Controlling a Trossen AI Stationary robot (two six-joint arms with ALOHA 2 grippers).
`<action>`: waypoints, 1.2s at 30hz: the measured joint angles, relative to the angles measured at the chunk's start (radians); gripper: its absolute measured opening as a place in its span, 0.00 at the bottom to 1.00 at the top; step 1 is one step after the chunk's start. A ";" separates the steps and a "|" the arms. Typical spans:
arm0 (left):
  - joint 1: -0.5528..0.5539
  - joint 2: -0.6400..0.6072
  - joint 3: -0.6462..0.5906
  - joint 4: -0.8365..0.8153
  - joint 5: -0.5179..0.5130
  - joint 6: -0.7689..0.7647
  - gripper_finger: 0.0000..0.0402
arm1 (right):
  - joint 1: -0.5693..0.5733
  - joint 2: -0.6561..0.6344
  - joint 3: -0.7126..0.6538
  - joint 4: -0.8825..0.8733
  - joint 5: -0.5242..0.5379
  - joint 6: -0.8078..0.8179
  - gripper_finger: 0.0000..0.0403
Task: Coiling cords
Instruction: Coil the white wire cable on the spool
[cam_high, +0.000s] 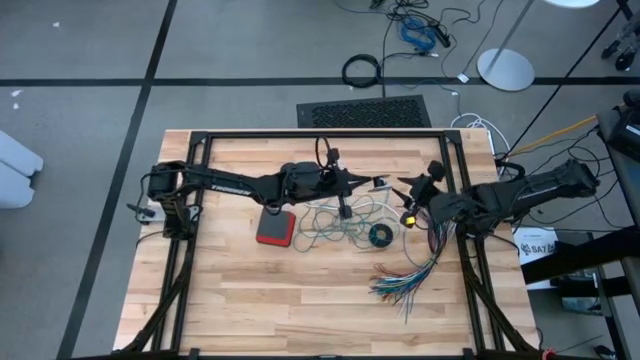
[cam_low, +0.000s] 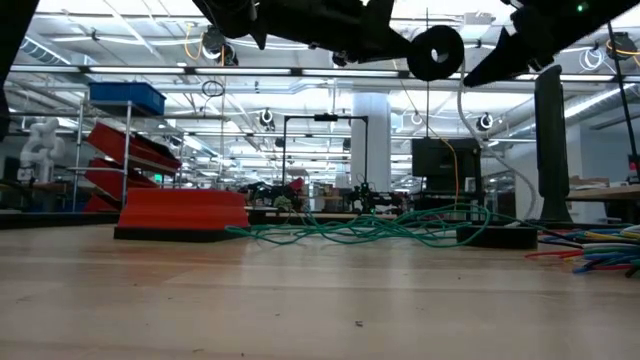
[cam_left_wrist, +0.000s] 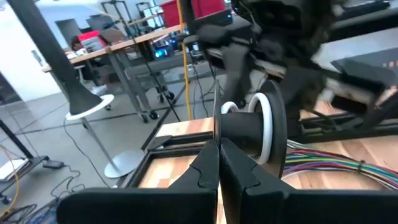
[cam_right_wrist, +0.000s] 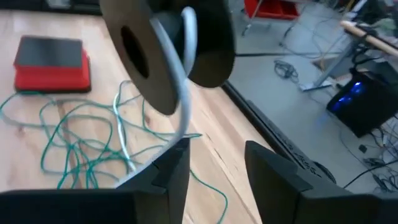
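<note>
A small black spool (cam_left_wrist: 249, 127) wound with the white cord (cam_right_wrist: 184, 93) hangs high above the table, with my left gripper (cam_left_wrist: 219, 167) shut on it. The white cord drops from the spool (cam_right_wrist: 163, 46) to the table. The teal-green cord (cam_high: 330, 225) lies in a loose tangle on the wood at the table's middle. My right gripper (cam_right_wrist: 214, 168) stands open just right of the spool (cam_low: 435, 52), nothing between its fingers. My left gripper pinches the rim of the spool's near flange (cam_left_wrist: 217, 124) between its two shut fingers. The fingers come level from the table's left. The spool is lifted clear of the table, its axis roughly level, and the white cord hangs slack below it. My right gripper's one finger (cam_right_wrist: 168, 171) stands next to the hanging white cord; whether it touches it, I cannot tell.
A red box (cam_high: 275, 228) lies left of the teal tangle. A small black tape ring (cam_high: 381, 235) lies right of it. A fanned bundle of multicoloured wires (cam_high: 410, 275) spreads at the near right. A black frame (cam_high: 320, 137) borders the table.
</note>
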 joint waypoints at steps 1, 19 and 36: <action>0.002 0.000 0.000 0.000 -0.004 -0.010 0.00 | 0.012 -0.001 -0.027 0.043 0.024 0.009 0.33; 0.008 0.000 0.000 0.069 -0.004 -0.069 0.00 | 0.042 -0.001 -0.343 0.652 0.115 -0.012 0.22; 0.024 0.001 0.000 0.078 -0.022 -0.038 0.00 | 0.067 0.000 -0.343 0.687 0.166 -0.033 0.21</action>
